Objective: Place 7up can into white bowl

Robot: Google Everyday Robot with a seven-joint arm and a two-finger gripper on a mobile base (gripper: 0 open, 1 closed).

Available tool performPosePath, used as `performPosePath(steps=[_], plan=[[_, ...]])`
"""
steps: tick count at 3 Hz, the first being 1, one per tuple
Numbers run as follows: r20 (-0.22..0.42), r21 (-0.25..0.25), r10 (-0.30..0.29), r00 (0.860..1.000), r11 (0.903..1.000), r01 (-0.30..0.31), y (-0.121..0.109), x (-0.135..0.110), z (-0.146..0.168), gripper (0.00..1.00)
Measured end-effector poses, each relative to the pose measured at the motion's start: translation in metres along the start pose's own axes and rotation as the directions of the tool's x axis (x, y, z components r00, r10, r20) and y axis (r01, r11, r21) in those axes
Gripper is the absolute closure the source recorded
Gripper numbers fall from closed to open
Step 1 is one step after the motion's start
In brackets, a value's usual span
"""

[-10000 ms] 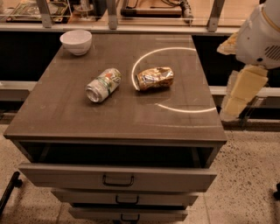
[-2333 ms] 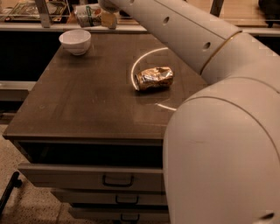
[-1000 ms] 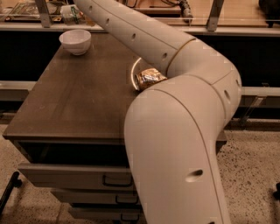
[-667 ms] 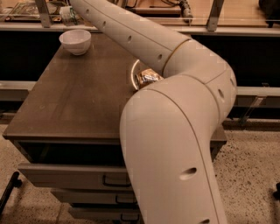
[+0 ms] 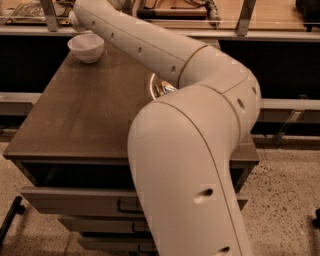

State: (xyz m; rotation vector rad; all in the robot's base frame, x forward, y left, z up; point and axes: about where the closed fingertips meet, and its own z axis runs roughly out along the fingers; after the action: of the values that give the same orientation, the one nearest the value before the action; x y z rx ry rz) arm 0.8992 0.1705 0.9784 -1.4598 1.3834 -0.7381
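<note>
The white bowl (image 5: 86,47) stands upright at the far left corner of the brown cabinet top (image 5: 85,115). My arm (image 5: 165,55) sweeps from the lower right across the top to the far left. My gripper (image 5: 75,20) is at its far end, just above and behind the bowl's rim. Only its base shows. The 7up can is hidden: it is not on the cabinet top and I cannot see inside the bowl.
A gold-brown can (image 5: 164,89) lies mid-top, mostly covered by my arm, inside a bright ring of light. Drawers (image 5: 75,200) are below the front edge. A shelf rail with posts (image 5: 49,12) runs behind the cabinet.
The 7up can that lay on the cabinet top ten seconds ago is gone from it. My arm has swung from the right side across to the bowl, and over the last second barely moved.
</note>
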Motion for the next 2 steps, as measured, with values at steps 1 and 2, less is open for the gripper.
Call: performPosePath(steps=[1,2], plan=[[0.026,-0.013,-0.011,1.0,0.9998,0.011,0.0087,-0.0043,0.002,0.13],[0.025,-0.015,-0.012,1.0,0.9998,0.012,0.0101,-0.0042,0.0031,0.0]])
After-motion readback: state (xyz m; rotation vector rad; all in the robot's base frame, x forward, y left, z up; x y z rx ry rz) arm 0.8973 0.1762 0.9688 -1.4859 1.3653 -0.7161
